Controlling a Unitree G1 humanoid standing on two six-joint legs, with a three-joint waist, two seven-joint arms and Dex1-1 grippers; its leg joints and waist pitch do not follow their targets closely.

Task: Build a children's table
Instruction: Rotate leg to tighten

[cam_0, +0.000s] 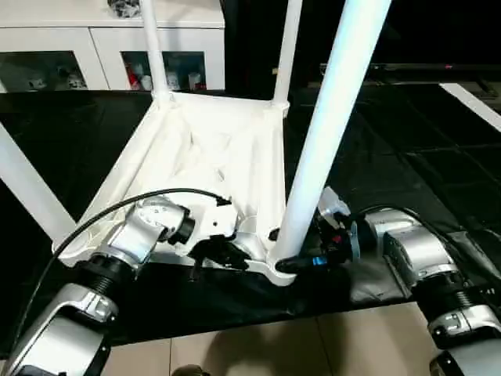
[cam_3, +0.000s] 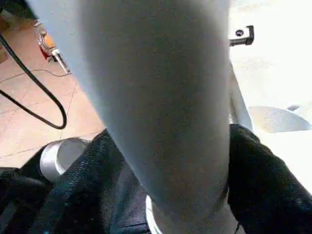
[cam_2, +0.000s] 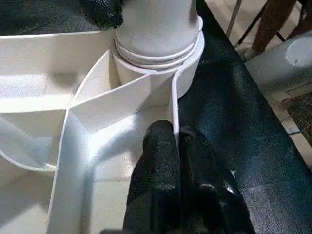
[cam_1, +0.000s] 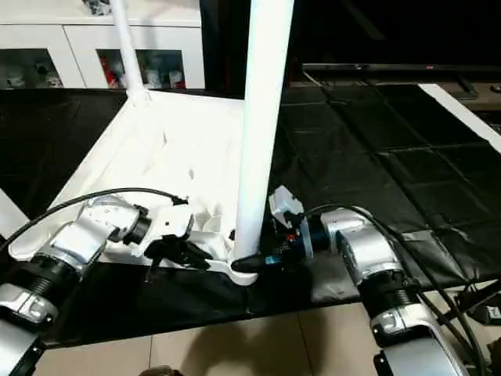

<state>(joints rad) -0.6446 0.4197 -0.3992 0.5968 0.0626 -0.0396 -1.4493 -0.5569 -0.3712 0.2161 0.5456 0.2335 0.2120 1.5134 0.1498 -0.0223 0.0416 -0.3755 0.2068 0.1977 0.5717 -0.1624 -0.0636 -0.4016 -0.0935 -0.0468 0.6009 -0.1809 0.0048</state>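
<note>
Left end effector pinched shut on near rim of upturned table top. Right end effector clamped around base of nearest leg, upright in near corner socket. Beyond, black-covered worktop, white cabinet.

- Left forearm: silver shell, ribbed black ring at the wrist joint.
- Left wrist: rounded silver housing with a black end cap.
- Black cable arches from the left forearm over to the wrist.
- Left gripper: black, textured fingers.
- Right forearm: silver, boxy, black ribbed joint below.
- Right wrist: white block, red and blue bits on black.
- Right gripper: black ribbed fingers.
</note>
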